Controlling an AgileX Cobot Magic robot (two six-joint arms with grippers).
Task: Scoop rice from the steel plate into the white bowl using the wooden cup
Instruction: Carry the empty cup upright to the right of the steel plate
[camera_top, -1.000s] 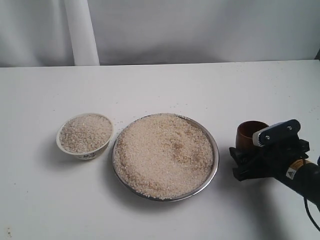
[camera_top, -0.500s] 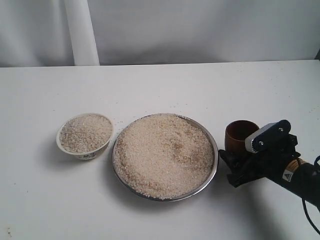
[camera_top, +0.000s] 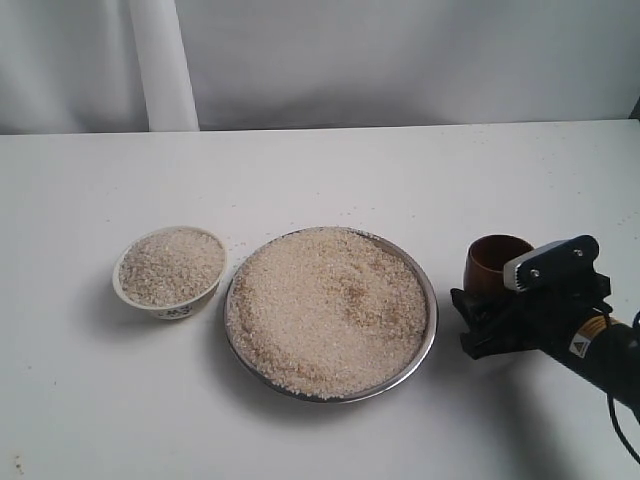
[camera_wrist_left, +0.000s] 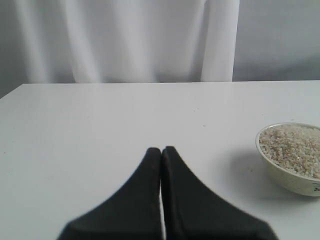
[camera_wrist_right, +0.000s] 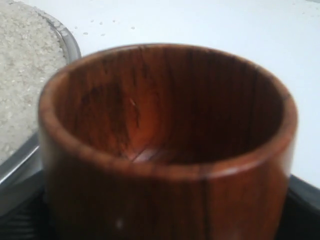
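Note:
The steel plate (camera_top: 432, 312) sits mid-table, heaped with rice (camera_top: 325, 305). Left of it stands the white bowl (camera_top: 150, 302), filled with rice (camera_top: 172, 263). My right gripper (camera_top: 478, 318) hangs just right of the plate, shut on the wooden cup (camera_top: 492, 260). In the right wrist view the cup (camera_wrist_right: 165, 125) is upright with no rice inside, black fingers (camera_wrist_right: 302, 212) flank it, and the plate rim (camera_wrist_right: 70, 46) lies beside it. My left gripper (camera_wrist_left: 161, 150) is shut on nothing above bare table, apart from the white bowl (camera_wrist_left: 282, 175). The exterior view does not show it.
A white curtain (camera_top: 400, 60) hangs behind the table's back edge, with a white post (camera_top: 165, 65) at back left. A few stray grains (camera_top: 232, 243) lie on the table (camera_top: 330, 170) near the bowl and the plate.
My right gripper carried the cup left toward the plate rim, then drew back right. It now sits slightly right of where it was a second ago. Plate and bowl have not moved.

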